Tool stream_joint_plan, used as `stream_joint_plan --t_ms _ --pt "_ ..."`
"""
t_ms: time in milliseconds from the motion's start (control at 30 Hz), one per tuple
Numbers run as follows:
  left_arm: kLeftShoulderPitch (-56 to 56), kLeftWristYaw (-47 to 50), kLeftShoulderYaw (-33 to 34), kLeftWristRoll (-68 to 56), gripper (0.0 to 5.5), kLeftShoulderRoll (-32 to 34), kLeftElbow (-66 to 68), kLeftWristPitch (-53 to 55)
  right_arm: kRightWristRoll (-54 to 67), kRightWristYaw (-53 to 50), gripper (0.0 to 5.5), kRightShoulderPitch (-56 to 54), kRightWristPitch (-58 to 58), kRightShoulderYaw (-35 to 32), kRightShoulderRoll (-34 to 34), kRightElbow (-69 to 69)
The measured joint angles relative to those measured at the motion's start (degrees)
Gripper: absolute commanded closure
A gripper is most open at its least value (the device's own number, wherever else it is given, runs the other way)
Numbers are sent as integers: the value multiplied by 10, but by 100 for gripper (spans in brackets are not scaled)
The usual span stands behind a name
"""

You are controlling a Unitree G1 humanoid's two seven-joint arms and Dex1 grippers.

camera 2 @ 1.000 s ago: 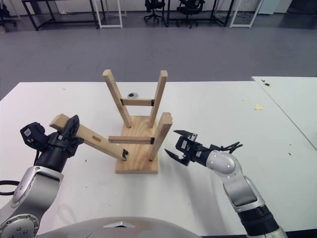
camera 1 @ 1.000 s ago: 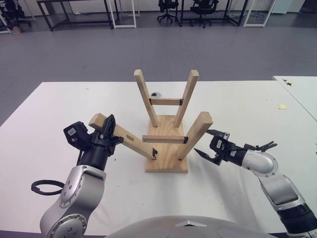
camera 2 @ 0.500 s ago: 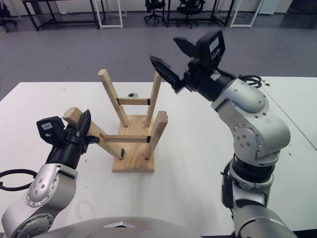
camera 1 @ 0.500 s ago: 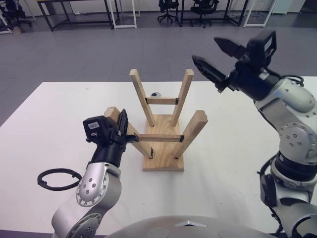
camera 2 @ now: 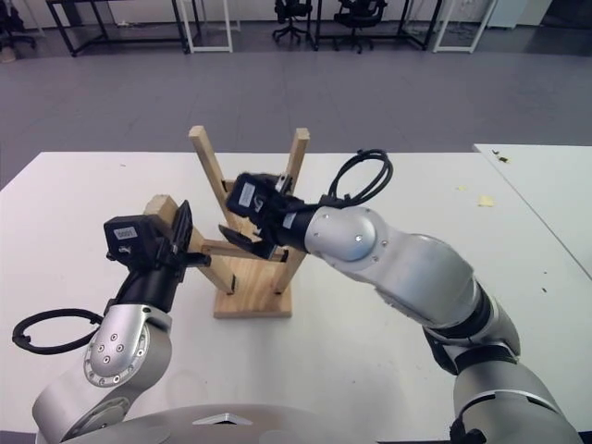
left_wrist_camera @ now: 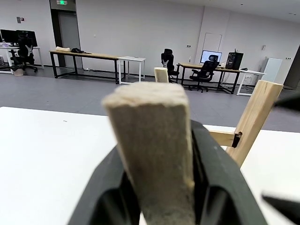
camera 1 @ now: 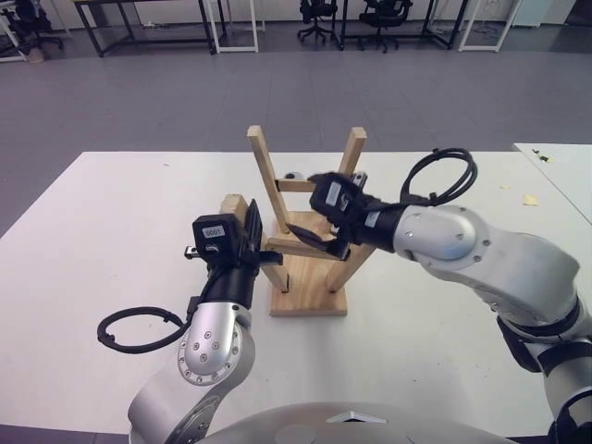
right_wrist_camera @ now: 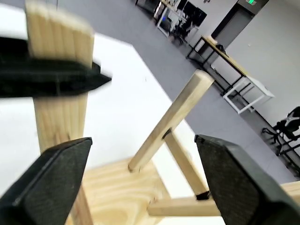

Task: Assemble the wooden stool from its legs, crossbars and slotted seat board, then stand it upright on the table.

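Observation:
The stool stands upside down, its seat board (camera 1: 308,302) flat on the white table and its legs pointing up. Two crossbars join the legs, a back one (camera 1: 298,186) and a front one (camera 1: 292,247). My left gripper (camera 1: 250,239) is shut on the top of the near left leg (left_wrist_camera: 151,140), one black finger (left_wrist_camera: 108,186) on each side of it. My right gripper (camera 1: 315,207) hangs open between the legs, just above the front crossbar. In the right wrist view its wide-apart fingers (right_wrist_camera: 48,186) frame the seat board (right_wrist_camera: 123,206).
A black cable ring (camera 1: 139,330) hangs from my left arm to the left of the stool. A small round object (camera 1: 293,175) sits behind the stool. A second table (camera 1: 558,168) stands at the right, with a yellow scrap (camera 1: 528,198) near that edge.
My right arm rose from the table right of the stool, swung high, then came down among the legs. The left gripper kept its hold as the near left leg stood up steeper.

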Motion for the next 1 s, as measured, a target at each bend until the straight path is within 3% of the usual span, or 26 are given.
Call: stream_joint_plan --t_ms 133,233,600,1000 --pt "-2 0 -5 22 442 -26 0 27 -116 -17 142 -23 -27 117 2 43" --pt "8 -3 -5 40 442 -48 -1 30 -168 -13 142 -29 -47 153 3 61" --pt "69 -65 26 63 442 -96 -5 -17 -242 33 142 24 -106 143 32 98" --pt "63 -89 -37 151 438 -76 0 -13 -289 80 142 55 -133 129 54 105"
